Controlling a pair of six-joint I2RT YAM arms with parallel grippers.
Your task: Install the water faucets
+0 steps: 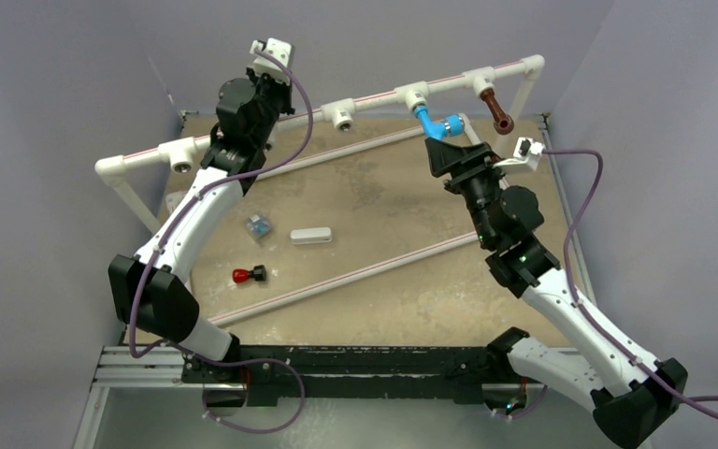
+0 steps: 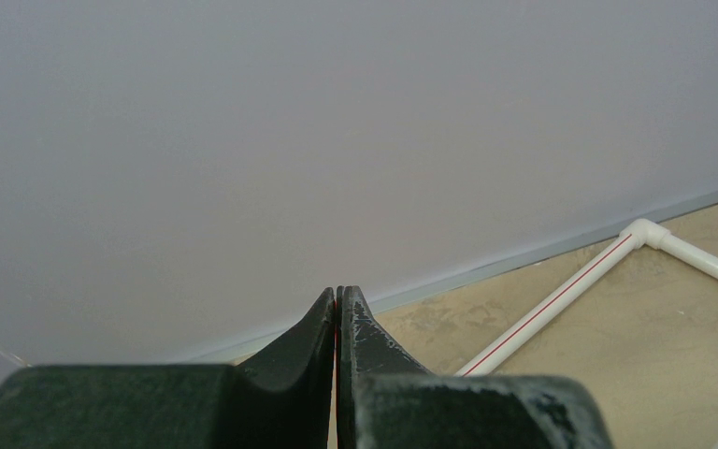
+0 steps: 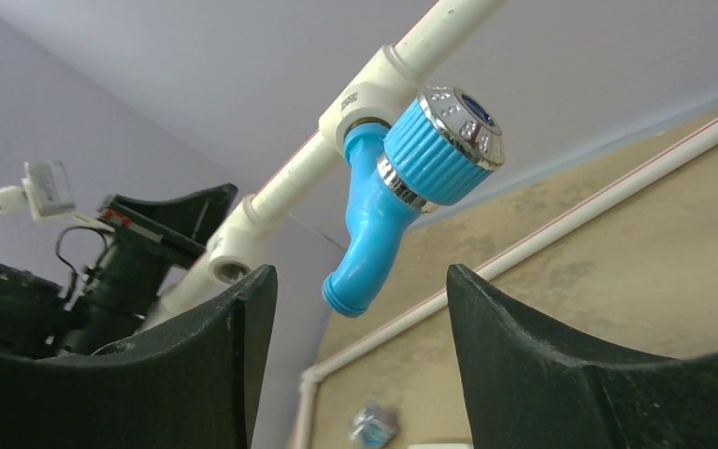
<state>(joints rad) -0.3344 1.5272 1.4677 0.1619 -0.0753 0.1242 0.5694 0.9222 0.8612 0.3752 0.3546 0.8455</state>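
**Blue tap seated on rail, R claw open around it**

- Blue faucet (image 3: 383,224) sits in a tee on the raised white pipe rail (image 1: 374,96), spout hanging down and chrome-capped knob facing out. Brown faucet (image 1: 496,111) is in the next tee toward the rail's right end, just beside the blue.
- Right gripper (image 3: 357,277): jaws well apart, one each side of the blue spout, touching nothing, holding nothing. It sits just below and in front of the rail.
- Left gripper (image 2: 337,295): fingers pressed together, nothing between them, aimed at the back wall above the rail's left half.
- Handling (my read): taps are light, stiff plastic, not fragile. The chrome cap looks slick. The ribbed blue knob grips well but prob spins on its own, so for torque take the body or spout, near the tee. The rail stands on thin legs and may flex if pushed hard.
- Room: tight behind the rail, wall is close. At the rail's right end the elbow, leg and brown tap crowd the R wrist. Below and in front of the rail is open.
- Three open tees (image 1: 341,114) left of the blue tap.
- On the table in front of the rail: a white block (image 1: 310,236), a small red-and-black part (image 1: 250,275) and a small bluish part (image 1: 259,225), type unclear.
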